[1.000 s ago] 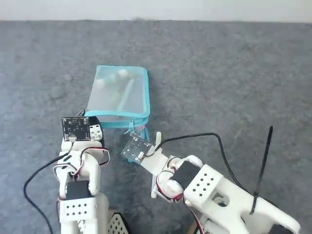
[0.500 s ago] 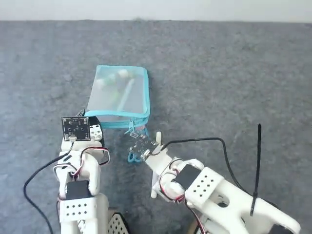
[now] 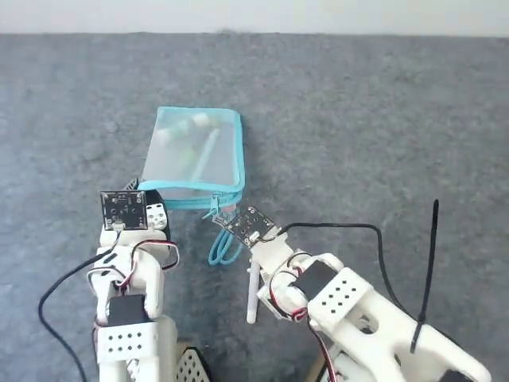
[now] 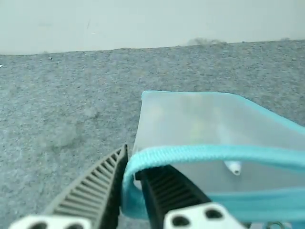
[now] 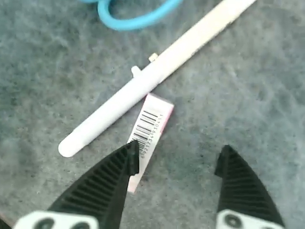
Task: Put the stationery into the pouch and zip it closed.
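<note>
We find the right gripper (image 5: pixel 180 151) with its jaws apart and nothing between them, hanging above the grey table. Directly at one fingertip, and partly under it, lies a small block (image 5: pixel 148 129) with a label on its face, which we judge to be an eraser. Just beyond that block, and apparently touching its far end, lies a white pen (image 5: pixel 157 76). The pen's long axis runs at a slant to the line between the two fingers, neither square across it nor along it. We judge that the wrist needs some turning before the jaws can close across the barrel. As they stand, the block is the item closer to a clean pinch. Farther out past the pen lies a blue loop (image 5: pixel 133 16), the end of the pouch's cord. In the high view the pen (image 3: pixel 252 294) lies right alongside the right arm, so that arm is the nearer one. The left gripper (image 4: pixel 133 164) is clamped on the teal zip edge at the near corner of the pouch (image 4: pixel 205 119) and is not free for the pick. The pouch (image 3: pixel 195 155) lies flat ahead of both arms with its mouth on the side facing them. It lies farther from the right gripper than the pen and the loop do. Some pale items show through its clear wall, and we cannot tell what they are.
</note>
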